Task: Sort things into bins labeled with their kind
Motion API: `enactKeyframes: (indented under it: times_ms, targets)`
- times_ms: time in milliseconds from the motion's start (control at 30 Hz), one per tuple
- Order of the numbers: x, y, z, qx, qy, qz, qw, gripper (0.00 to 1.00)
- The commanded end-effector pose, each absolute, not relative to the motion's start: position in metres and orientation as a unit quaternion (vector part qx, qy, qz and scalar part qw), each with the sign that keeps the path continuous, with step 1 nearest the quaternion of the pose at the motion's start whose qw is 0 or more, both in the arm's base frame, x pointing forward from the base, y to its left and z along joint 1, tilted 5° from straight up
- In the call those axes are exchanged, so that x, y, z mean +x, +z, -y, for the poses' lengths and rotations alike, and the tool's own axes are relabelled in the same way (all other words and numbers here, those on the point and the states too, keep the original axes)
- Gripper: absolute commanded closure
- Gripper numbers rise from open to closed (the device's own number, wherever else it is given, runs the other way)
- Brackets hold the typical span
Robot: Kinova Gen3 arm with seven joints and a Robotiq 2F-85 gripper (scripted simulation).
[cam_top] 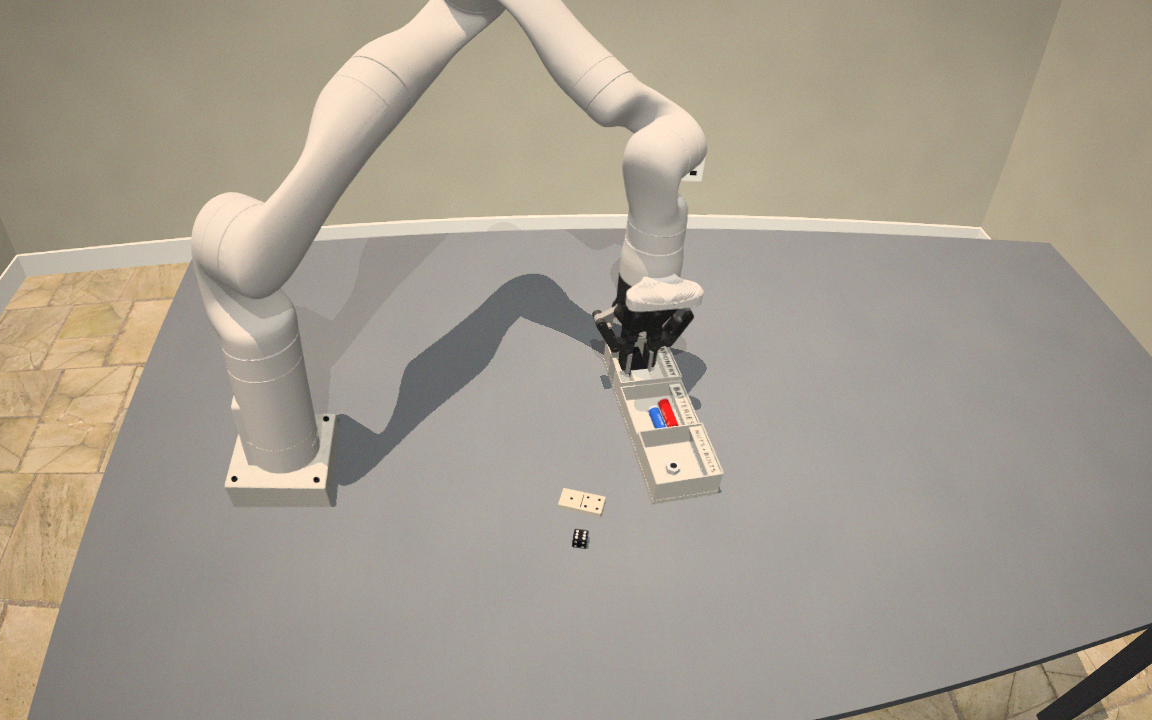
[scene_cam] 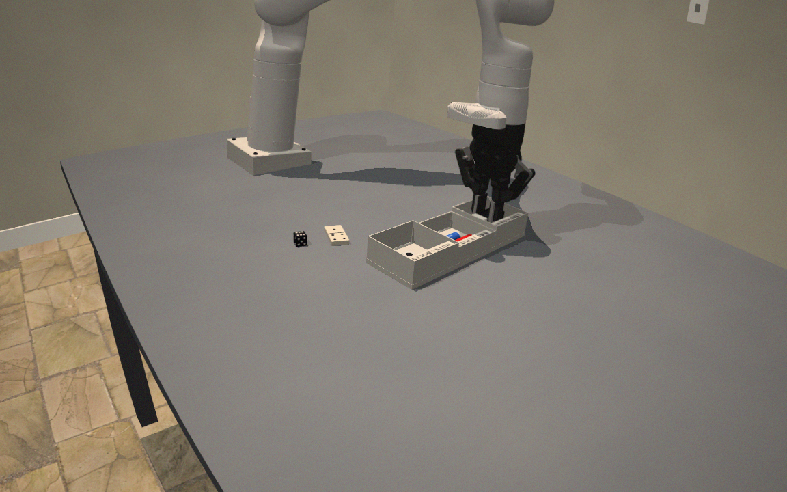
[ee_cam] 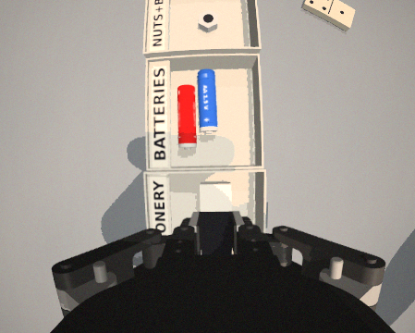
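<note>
Three joined white bins stand in a row on the grey table. My gripper [cam_top: 640, 362] [scene_cam: 486, 210] [ee_cam: 216, 223] reaches down into the STATIONERY bin [cam_top: 669, 363] [scene_cam: 512, 227] [ee_cam: 158, 205] and is shut on a small white eraser block [ee_cam: 216, 196], held low inside that bin. The BATTERIES bin [cam_top: 684, 407] [ee_cam: 159, 111] holds a red battery [cam_top: 668, 412] [ee_cam: 187, 114] and a blue battery [cam_top: 654, 418] [ee_cam: 207, 99]. The NUTS+BOLTS bin [cam_top: 707, 456] [scene_cam: 384, 247] [ee_cam: 158, 18] holds a small nut [cam_top: 673, 466] [ee_cam: 207, 20].
A cream domino [cam_top: 582, 500] [scene_cam: 336, 234] [ee_cam: 328, 6] and a black die [cam_top: 579, 538] [scene_cam: 300, 238] lie on the table beside the nuts+bolts end of the bins. The arm's base [cam_top: 280, 474] stands to the left.
</note>
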State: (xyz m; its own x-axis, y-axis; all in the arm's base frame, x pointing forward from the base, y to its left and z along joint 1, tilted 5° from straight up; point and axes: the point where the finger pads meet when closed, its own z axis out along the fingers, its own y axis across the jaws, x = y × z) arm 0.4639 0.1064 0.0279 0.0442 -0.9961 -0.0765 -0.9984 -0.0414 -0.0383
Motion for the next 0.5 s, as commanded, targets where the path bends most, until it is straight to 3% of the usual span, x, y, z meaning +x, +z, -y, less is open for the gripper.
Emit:
enactKeyframes:
  times_ms: [0,367,400,467]
  targets:
    - [0.4638,0.027,-0.1043,-0.721,0.014,-0.692,0.039,0.81]
    - [0.4641,0.027,-0.1045,-0.721,0.014,-0.692,0.039,0.81]
    - [0.4641,0.027,-0.1045,-0.721,0.014,-0.692,0.039,0.7]
    - [0.4641,0.027,-0.1045,-0.721,0.014,-0.692,0.039,0.7]
